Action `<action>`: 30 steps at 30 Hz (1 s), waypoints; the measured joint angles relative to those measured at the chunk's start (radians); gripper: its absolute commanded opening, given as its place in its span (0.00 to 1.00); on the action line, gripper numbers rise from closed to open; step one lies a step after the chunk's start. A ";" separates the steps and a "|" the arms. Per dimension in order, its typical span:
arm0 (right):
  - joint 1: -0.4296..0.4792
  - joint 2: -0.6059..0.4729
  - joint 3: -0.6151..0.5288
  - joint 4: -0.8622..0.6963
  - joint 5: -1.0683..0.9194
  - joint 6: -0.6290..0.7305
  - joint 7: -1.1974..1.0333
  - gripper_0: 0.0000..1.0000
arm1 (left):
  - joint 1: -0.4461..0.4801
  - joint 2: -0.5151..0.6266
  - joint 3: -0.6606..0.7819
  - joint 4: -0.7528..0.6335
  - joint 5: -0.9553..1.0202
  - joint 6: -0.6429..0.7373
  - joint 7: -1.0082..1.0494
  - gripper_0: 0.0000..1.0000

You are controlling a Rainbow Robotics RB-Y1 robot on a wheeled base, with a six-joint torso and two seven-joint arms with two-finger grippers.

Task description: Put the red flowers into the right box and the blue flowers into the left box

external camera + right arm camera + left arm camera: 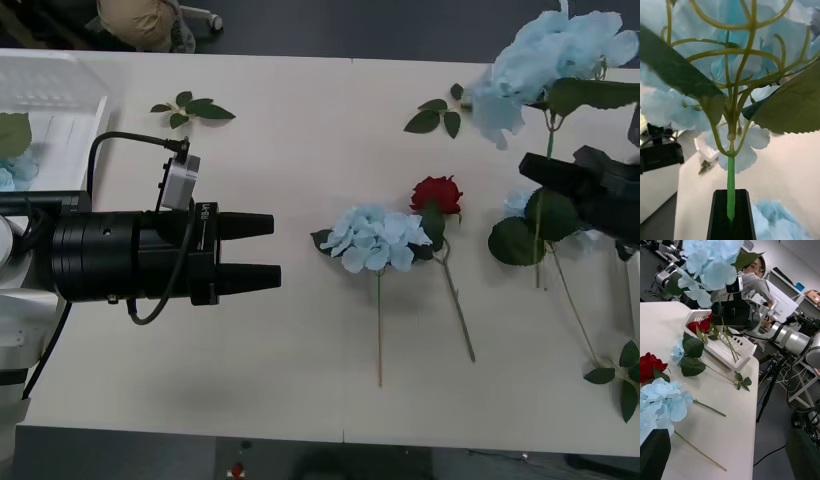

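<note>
A pale bench point(300, 300) is carrying scattered flowers. The right hand point(730, 215) is clamping a blue flower point(560, 60) by its stem, far from the left box point(60, 110); the left hand point(262, 252), fingers apart, is waiting nearer it.

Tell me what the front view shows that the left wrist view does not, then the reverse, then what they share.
The front view adds the left box at the table's far left corner, with pale blue petals inside. The left wrist view adds the right box holding red flowers. Both show the open left gripper, the red flower beside the lying blue flower on the table, and the right gripper holding a lifted blue flower.
</note>
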 measured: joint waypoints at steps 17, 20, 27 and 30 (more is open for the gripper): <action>-0.107 0.258 0.093 -0.050 -0.005 -0.018 0.000 0.00 | 0.000 0.000 0.000 0.000 0.000 0.000 0.000 0.89; -0.121 0.262 0.125 -0.050 -0.007 -0.018 0.000 0.00 | -0.002 0.000 0.002 0.000 0.011 0.000 0.000 0.89; -0.134 0.311 0.154 -0.050 -0.007 -0.029 0.000 0.00 | -0.061 0.031 0.042 0.000 0.066 -0.002 0.000 0.89; -0.134 0.316 0.184 -0.050 -0.008 -0.054 0.000 0.00 | -0.081 0.058 0.038 0.008 0.066 -0.003 0.000 0.90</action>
